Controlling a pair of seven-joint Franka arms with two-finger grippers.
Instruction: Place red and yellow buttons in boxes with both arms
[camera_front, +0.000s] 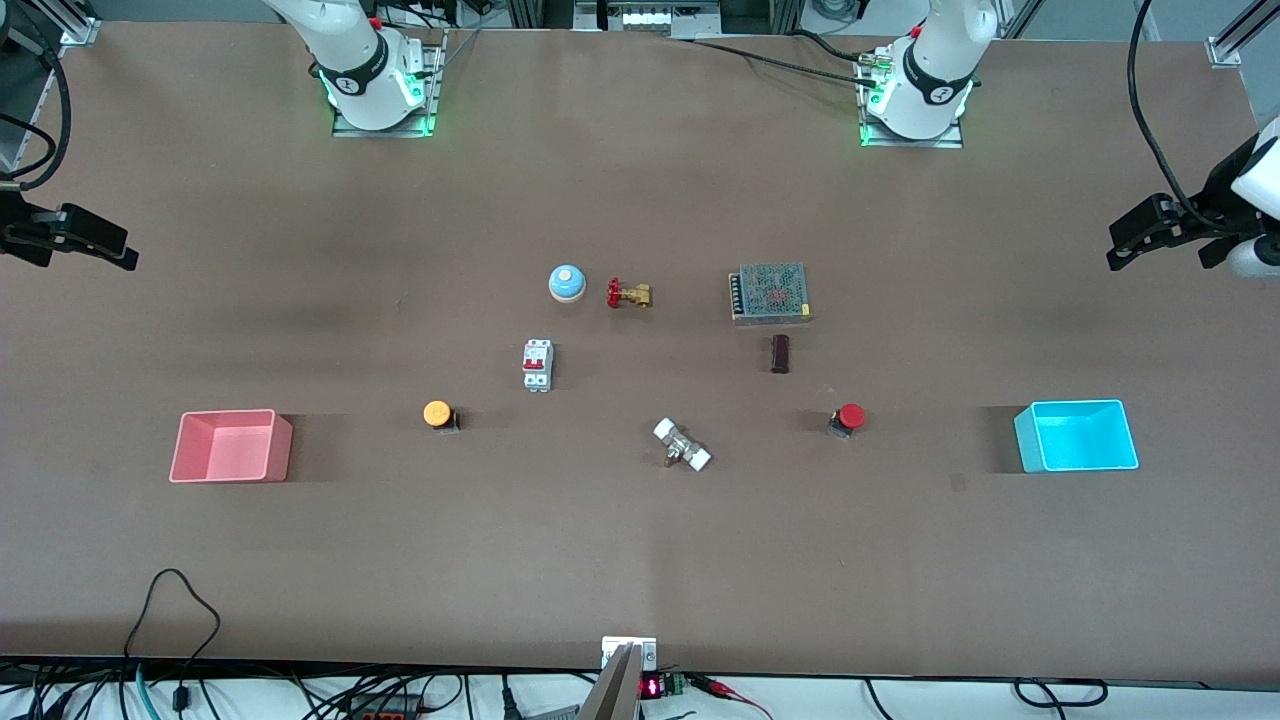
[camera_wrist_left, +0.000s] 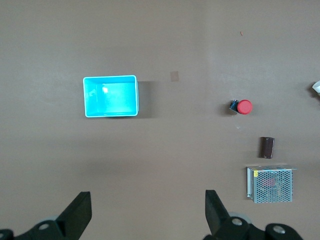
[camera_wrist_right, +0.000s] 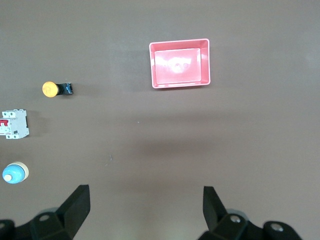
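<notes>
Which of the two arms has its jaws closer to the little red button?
Left. The left gripper hangs over the table's edge at the cyan box end, where the red button sits; the right gripper hangs at the table's pink-box end.

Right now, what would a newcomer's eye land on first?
The two bright bins: the cyan box at the left arm's end, the pink box at the right arm's end, both empty. Then the red button and yellow button on the table between them, among the clutter.
</notes>
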